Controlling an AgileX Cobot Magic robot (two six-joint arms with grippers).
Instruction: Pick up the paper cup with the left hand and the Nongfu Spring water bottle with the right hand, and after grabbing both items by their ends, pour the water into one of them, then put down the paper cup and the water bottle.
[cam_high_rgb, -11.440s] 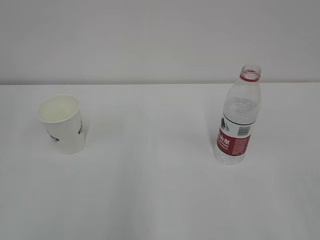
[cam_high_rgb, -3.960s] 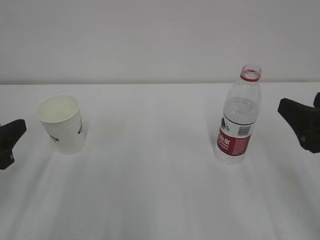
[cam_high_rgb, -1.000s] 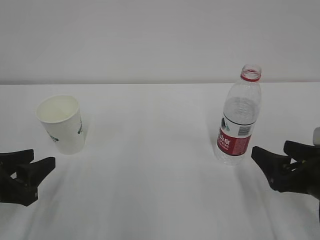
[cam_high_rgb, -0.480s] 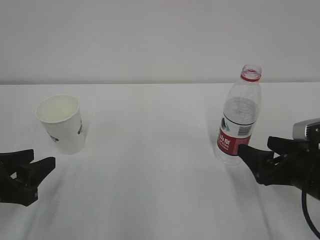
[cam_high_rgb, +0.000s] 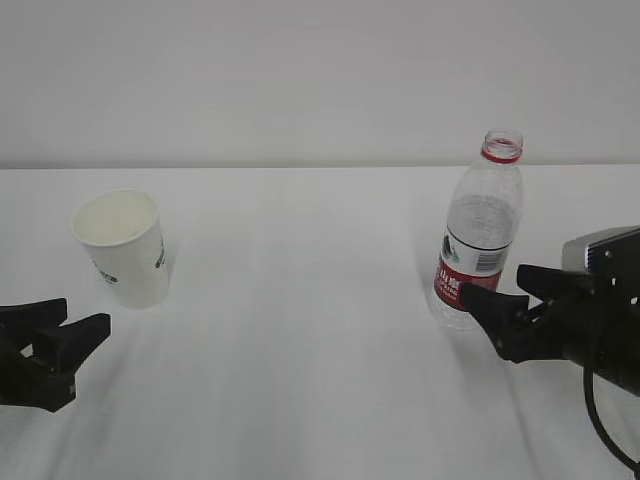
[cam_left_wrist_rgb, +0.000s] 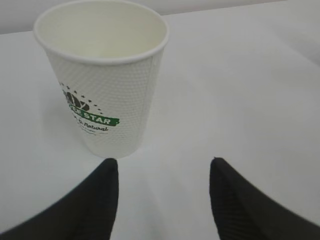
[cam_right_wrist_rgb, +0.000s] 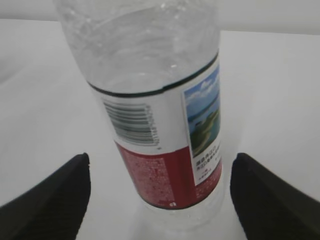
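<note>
left hand (cam_high_rgb: 45, 345): matte black, angular tapered jaws
right hand (cam_high_rgb: 510, 310): matte black, pointed angular jaws
grey box module (cam_high_rgb: 600, 250): light grey, boxy
cable (cam_high_rgb: 600, 420): thin black loop

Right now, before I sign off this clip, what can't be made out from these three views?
- Water level in the Nongfu Spring water bottle: clear liquid against white, not readable in any view.
- Bottle neck: cut off by the top edge in the right wrist view.
- Cup bottom inside the paper cup: washed out, white on white.
- Right hand: its arm is cut off by the frame edge in the exterior view.
- Left hand: arm cut off by the frame edge.
</note>
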